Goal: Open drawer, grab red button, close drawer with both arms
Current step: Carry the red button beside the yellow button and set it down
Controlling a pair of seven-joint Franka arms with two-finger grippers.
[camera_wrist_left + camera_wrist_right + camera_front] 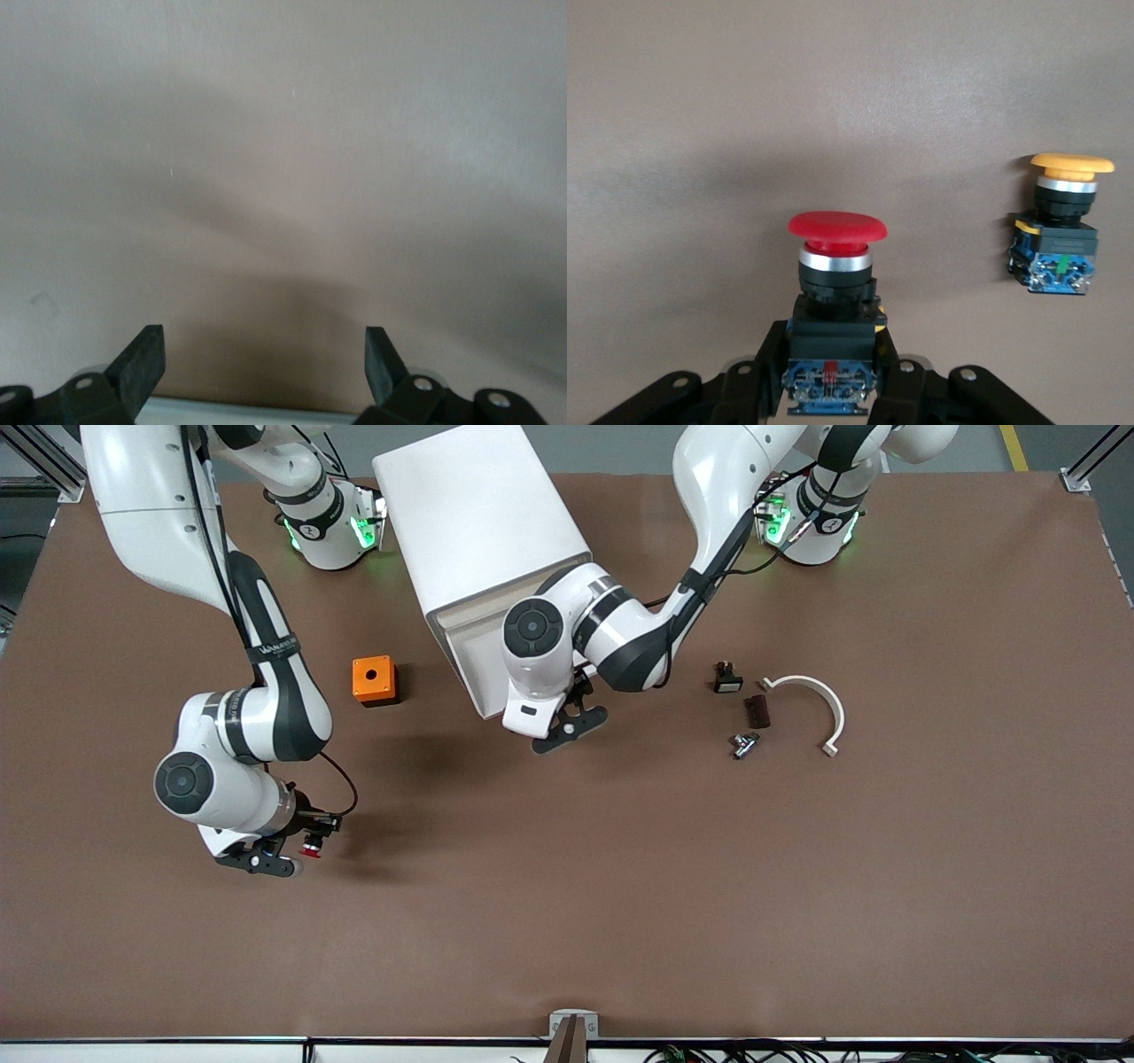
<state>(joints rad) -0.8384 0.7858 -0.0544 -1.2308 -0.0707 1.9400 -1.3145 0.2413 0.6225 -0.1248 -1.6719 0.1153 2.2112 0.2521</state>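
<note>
**Red button held, drawer front yet to be pushed home**

The right gripper (831, 390) was clamped on the red-capped push button with black-and-blue body (835, 292), above bare brown table. A yellow-capped button (1063, 226) lay nearby. The left gripper (264, 363), fingers apart and empty, hung at the cream-fronted white plastic drawer (469, 660); a skewed push could jam it

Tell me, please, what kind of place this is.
Most likely a robotics lab or test bench. Two white arms, the left and the right, work over one brown table. Aluminium frame posts stand at its corners, and small industrial parts lie on it, like a white curved handle.
</note>
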